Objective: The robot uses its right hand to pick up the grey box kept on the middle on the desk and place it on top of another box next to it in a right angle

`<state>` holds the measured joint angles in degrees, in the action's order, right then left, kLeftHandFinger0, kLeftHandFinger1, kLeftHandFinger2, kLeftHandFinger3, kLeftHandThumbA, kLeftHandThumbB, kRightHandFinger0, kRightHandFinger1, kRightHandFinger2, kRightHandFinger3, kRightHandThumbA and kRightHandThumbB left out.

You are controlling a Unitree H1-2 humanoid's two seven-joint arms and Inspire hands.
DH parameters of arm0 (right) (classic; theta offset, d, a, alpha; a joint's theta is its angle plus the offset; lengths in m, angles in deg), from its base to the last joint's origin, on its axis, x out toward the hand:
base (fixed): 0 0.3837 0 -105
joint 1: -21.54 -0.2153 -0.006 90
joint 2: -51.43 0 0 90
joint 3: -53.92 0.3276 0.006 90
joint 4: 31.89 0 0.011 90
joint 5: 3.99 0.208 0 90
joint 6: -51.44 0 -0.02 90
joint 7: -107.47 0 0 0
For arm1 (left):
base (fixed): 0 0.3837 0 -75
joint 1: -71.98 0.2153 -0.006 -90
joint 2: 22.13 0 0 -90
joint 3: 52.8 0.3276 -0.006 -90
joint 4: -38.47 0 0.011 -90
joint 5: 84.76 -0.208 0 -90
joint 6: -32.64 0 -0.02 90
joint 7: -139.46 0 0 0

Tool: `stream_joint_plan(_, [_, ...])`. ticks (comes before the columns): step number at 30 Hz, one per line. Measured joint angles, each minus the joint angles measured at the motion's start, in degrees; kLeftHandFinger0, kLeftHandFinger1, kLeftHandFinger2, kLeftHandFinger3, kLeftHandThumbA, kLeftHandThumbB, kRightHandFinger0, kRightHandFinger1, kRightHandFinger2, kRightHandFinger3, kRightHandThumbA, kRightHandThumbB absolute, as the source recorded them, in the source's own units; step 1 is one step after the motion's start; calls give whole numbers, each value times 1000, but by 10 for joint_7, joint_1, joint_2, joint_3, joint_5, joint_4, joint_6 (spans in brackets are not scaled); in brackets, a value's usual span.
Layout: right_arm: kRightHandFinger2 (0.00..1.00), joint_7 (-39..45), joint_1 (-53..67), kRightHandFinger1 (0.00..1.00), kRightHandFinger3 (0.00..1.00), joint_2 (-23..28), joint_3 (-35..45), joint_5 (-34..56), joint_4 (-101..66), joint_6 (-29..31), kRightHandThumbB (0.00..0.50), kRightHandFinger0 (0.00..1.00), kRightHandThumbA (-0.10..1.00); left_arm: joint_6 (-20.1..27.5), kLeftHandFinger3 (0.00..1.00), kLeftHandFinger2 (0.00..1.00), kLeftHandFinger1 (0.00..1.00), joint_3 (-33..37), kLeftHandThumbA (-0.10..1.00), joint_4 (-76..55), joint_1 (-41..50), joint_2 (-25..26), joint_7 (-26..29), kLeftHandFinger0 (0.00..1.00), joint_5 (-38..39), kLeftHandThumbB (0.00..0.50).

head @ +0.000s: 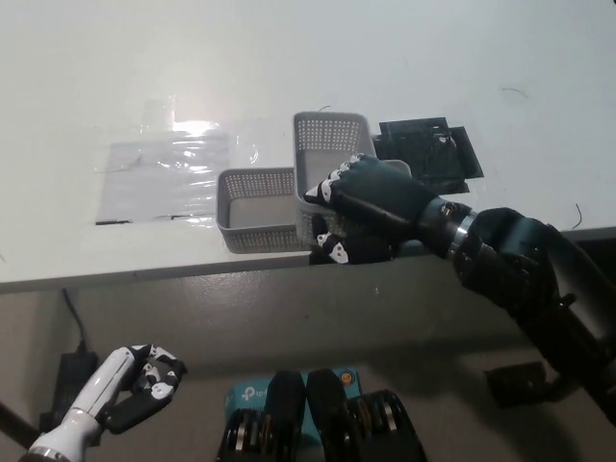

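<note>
Grasp: right robot hand (361, 207) holds grey box (330, 164), crosswise over second box (258, 207) at 9 o'clock.
Remaining: release, judged.
Left robot hand (144, 383): idle, loosely curled, empty, 7 o'clock.

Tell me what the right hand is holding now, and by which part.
The right hand grips the upper grey basket by its near end, laid crosswise on the lower basket.

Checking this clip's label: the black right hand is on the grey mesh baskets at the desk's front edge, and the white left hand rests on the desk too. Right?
Not quite. In the head view the white left hand hangs below the desk, not on it. The black right hand is on the grey mesh baskets.
</note>
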<state>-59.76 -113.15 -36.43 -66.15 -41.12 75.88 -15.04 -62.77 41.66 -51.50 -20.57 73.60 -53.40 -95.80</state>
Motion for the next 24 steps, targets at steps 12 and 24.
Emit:
stream_joint_plan(12, [353,-24,-4,0,286,-5,-44,-40,13,16,217,0,-100,2,464,215,117,1,571,-1,0,1,0,218,-5,194])
stream_joint_plan(24, [484,-120,-20,24,325,12,-103,-99,55,26,99,0,-100,0,484,264,116,3,485,-4,3,1,0,193,-6,181])
